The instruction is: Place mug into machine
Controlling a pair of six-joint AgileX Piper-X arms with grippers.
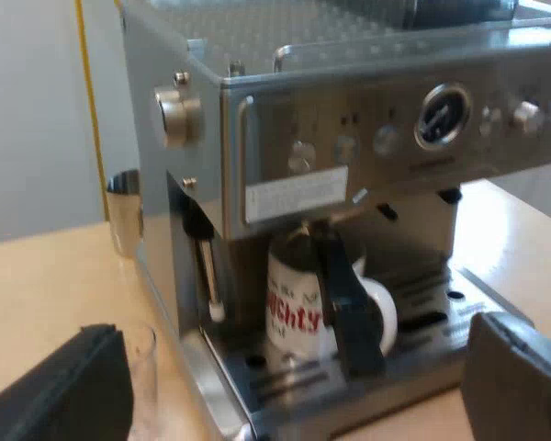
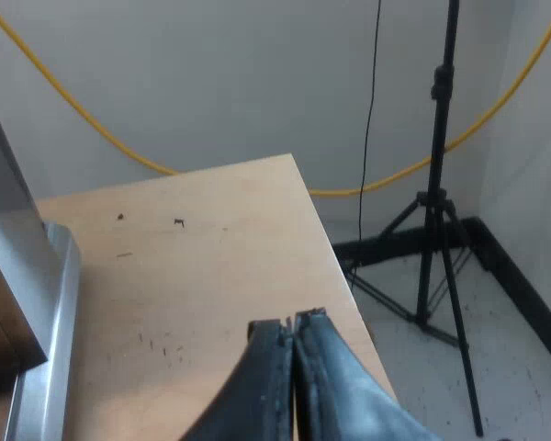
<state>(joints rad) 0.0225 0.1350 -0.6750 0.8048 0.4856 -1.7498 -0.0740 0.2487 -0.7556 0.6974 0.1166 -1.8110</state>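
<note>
In the left wrist view the espresso machine faces the camera, and the mug, white with red lettering, stands upright on the drip tray under the machine's head, its handle turned to the side. A dark handle-like piece slants down across the front of the mug; it may be the holder's handle, but no red end can be made out. The left hand hangs in front of the tray with its fingers spread wide and nothing between them. A measuring glass stands on the counter just beside one finger and near the tray's corner. By this view the mug looks placed, so the risks lie in leaving it. A sideways swing of the open left hand could tip the glass. A push forward could strike the dark piece or nudge the mug along the tray. In the right wrist view the right hand is over the bare counter near its edge, fingers pressed together and gripping nothing. The machine's side lies close by. Beyond the counter's edge a tripod stands on the floor and a yellow cable droops along the wall. A careless sweep of this arm toward the machine could jar it and shake the mug.
</note>
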